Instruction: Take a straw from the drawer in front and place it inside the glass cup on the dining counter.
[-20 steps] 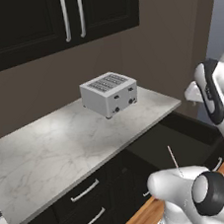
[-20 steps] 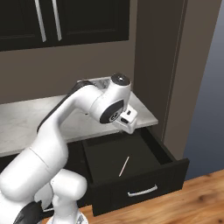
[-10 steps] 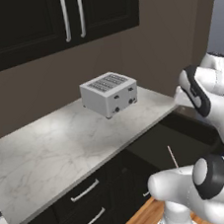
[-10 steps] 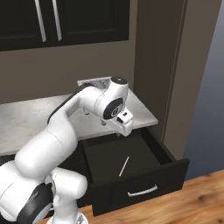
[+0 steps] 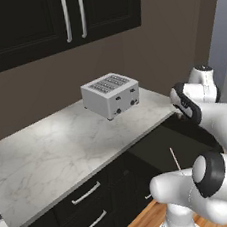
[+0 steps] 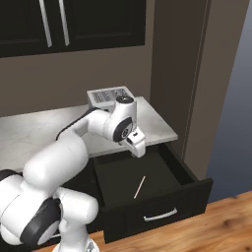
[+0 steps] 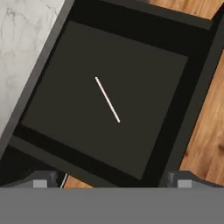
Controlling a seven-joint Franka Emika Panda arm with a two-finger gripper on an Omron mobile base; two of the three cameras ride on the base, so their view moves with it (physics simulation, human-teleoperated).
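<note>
The straw [image 7: 107, 99] is a thin pale stick lying loose on the dark floor of the open drawer [image 7: 144, 109]. It also shows in the right base view as the straw [image 6: 140, 187] inside the pulled-out drawer [image 6: 160, 197], and in the left base view as the straw [image 5: 175, 159]. My gripper [image 6: 138, 147] hangs above the drawer's back part, pointing down, well clear of the straw. In the hand view the gripper [image 7: 111, 180] has its fingertips [image 7: 43, 181] wide apart, open and empty. The glass cup and the dining counter are out of view.
A silver toaster [image 5: 111, 95] stands on the marble worktop [image 5: 50, 153], just behind the drawer. Black upper cupboards [image 5: 73, 14] hang above it. A dark tall panel [image 6: 197, 83] rises right of the drawer. Wooden floor [image 6: 231, 221] lies in front.
The hand has come down a little and tipped over the open drawer. The straw, the drawer and the toaster have not moved.
</note>
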